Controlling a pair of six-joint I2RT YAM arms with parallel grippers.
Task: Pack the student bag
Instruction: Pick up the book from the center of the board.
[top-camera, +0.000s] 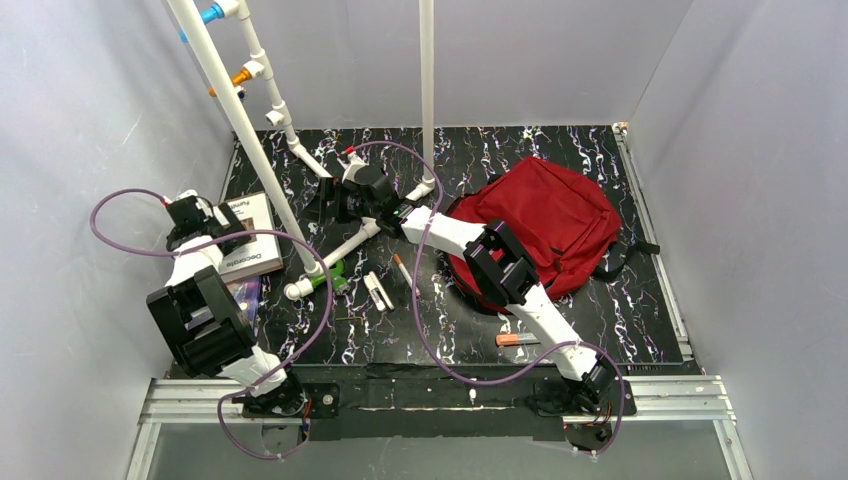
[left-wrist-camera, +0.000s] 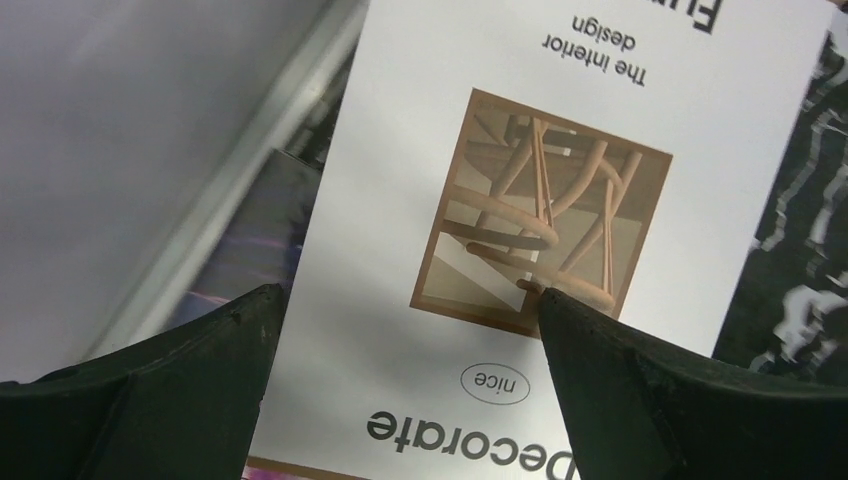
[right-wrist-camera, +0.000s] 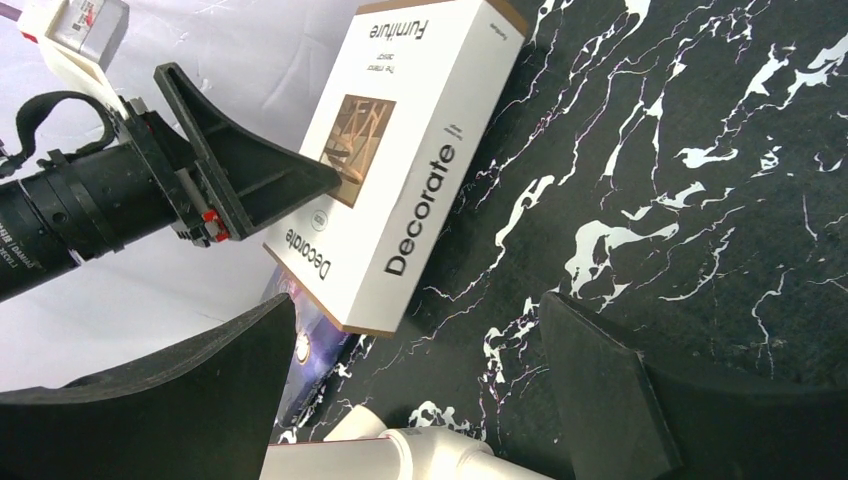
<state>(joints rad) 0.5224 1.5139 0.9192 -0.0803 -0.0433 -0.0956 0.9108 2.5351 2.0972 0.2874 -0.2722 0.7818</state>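
The student bag (top-camera: 545, 222), a large dark-red backpack, lies flat at the back right of the black marbled table and shows in neither wrist view. My left gripper (top-camera: 222, 226) (left-wrist-camera: 407, 295) hangs open just above a white book titled "Decorate" (top-camera: 252, 238) (left-wrist-camera: 560, 120) at the far left, with nothing between its fingers. My right gripper (top-camera: 328, 203) (right-wrist-camera: 418, 300) is stretched across to the left of centre, open and empty, facing that book (right-wrist-camera: 400, 150) over bare table. The left gripper's finger (right-wrist-camera: 250, 170) also shows in the right wrist view.
A white pipe frame (top-camera: 262, 150) (right-wrist-camera: 400, 455) stands between the two grippers. A purple book (top-camera: 247, 295) (right-wrist-camera: 300, 340) lies under the white one. Pens (top-camera: 400, 270) (top-camera: 518, 340), a white marker (top-camera: 377, 291) and a green piece (top-camera: 335, 272) lie mid-table. White walls enclose three sides.
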